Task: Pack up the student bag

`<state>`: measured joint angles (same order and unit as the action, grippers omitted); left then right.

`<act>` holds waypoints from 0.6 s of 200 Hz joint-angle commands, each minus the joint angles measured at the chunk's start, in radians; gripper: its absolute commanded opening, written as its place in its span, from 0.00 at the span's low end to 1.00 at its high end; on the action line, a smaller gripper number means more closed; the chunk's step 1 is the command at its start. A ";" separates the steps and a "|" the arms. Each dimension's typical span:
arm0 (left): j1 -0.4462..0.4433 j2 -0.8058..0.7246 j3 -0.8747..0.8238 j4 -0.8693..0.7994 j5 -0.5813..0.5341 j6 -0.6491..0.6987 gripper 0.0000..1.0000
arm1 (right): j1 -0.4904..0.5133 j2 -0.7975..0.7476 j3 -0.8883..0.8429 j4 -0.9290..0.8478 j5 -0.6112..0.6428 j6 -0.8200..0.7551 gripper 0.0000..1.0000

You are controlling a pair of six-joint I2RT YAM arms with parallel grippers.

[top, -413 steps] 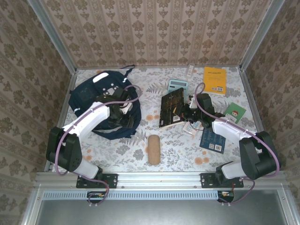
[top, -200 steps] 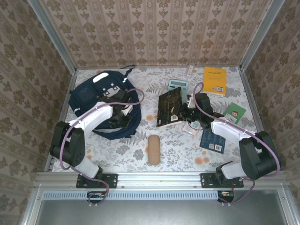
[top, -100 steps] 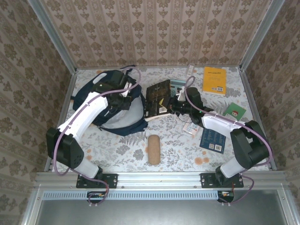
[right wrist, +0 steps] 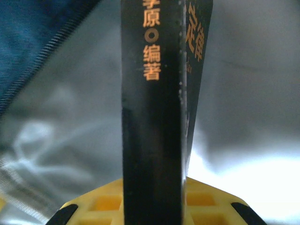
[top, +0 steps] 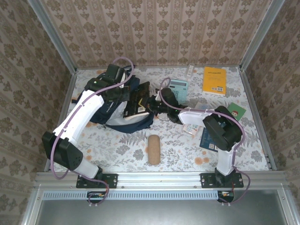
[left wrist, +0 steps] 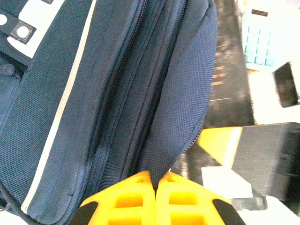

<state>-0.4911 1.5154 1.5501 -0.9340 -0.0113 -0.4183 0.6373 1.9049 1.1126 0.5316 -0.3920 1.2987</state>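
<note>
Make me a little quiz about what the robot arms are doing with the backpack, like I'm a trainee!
1. True or false: the right gripper holds a black book.
2. What does the left gripper pinch? A) a calculator B) fabric of the student bag C) a brown roll
3. What colour is the big book in the far right corner?
Key: 1 true; 2 B; 3 yellow.

Bright, even overhead light; wrist views blurred, with white glare.
</note>
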 commanded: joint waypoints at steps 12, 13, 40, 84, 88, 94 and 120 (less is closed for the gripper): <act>-0.005 -0.065 0.062 0.064 0.028 -0.077 0.00 | 0.029 0.063 0.097 0.178 0.117 0.041 0.00; -0.004 -0.065 0.062 0.064 0.029 -0.078 0.00 | 0.030 0.067 0.099 0.182 0.118 0.042 0.00; -0.004 -0.088 0.070 0.075 0.030 -0.101 0.00 | 0.042 0.157 0.163 0.283 0.150 0.097 0.00; -0.004 -0.087 0.069 0.098 0.032 -0.114 0.00 | 0.084 0.291 0.320 0.240 0.278 0.114 0.00; -0.005 -0.085 0.070 0.098 0.035 -0.115 0.00 | 0.087 0.304 0.335 0.235 0.288 0.116 0.00; -0.004 -0.083 0.070 0.102 0.037 -0.116 0.00 | 0.095 0.324 0.359 0.229 0.304 0.119 0.00; -0.003 -0.067 0.100 0.112 0.062 -0.116 0.00 | 0.129 0.399 0.455 0.175 0.392 0.117 0.00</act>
<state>-0.4900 1.4708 1.5650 -0.8852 0.0051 -0.5098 0.7403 2.2490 1.4681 0.6807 -0.1352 1.3960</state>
